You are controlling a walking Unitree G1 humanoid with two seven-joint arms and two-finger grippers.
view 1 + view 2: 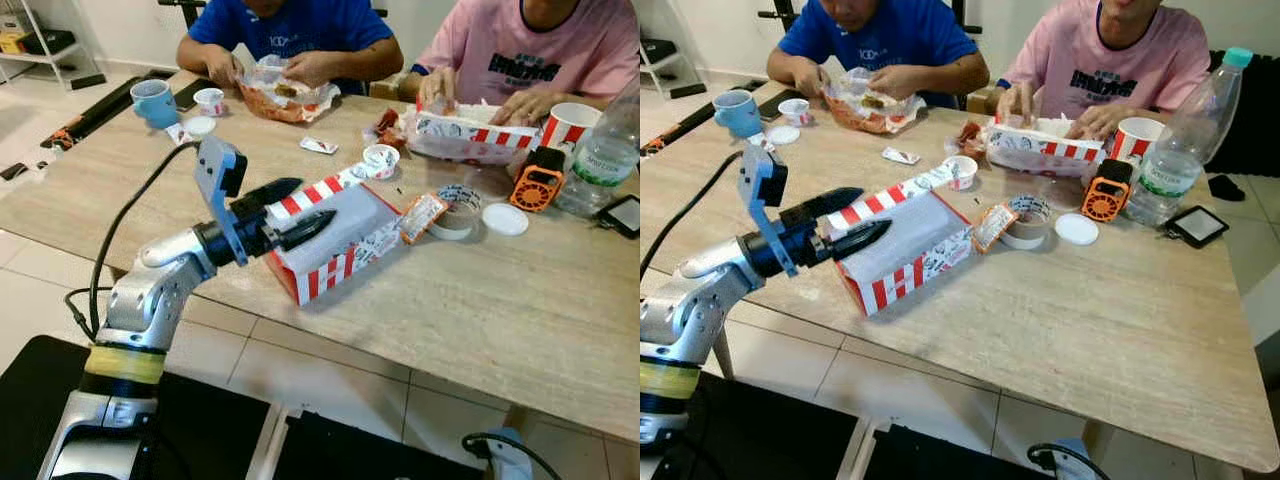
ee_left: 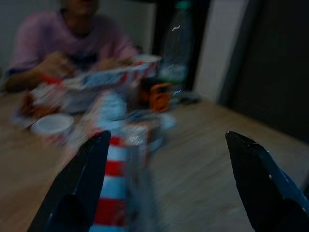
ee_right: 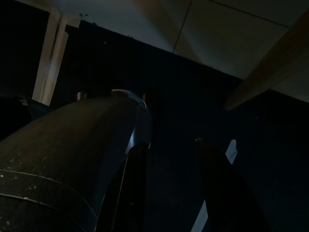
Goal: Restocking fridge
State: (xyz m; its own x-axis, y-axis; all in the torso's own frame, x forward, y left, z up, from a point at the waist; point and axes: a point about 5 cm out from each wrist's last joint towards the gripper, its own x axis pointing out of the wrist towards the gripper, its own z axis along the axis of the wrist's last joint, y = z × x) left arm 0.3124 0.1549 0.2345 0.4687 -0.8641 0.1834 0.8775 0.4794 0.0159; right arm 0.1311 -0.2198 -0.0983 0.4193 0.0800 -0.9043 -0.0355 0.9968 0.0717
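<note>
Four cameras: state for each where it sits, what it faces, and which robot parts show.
Left eye: head, down at table; left gripper over striped box.
Right eye: same scene, same box, shifted sideways.
Left wrist: along open fingers toward that box, bottle beyond.
Right wrist: right gripper hanging, facing dark floor.

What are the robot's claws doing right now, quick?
Left claw: open, reaching at the red-and-white striped food box, not gripping it.
Right claw: hangs idle, fingers slightly apart, holding nothing.
</note>
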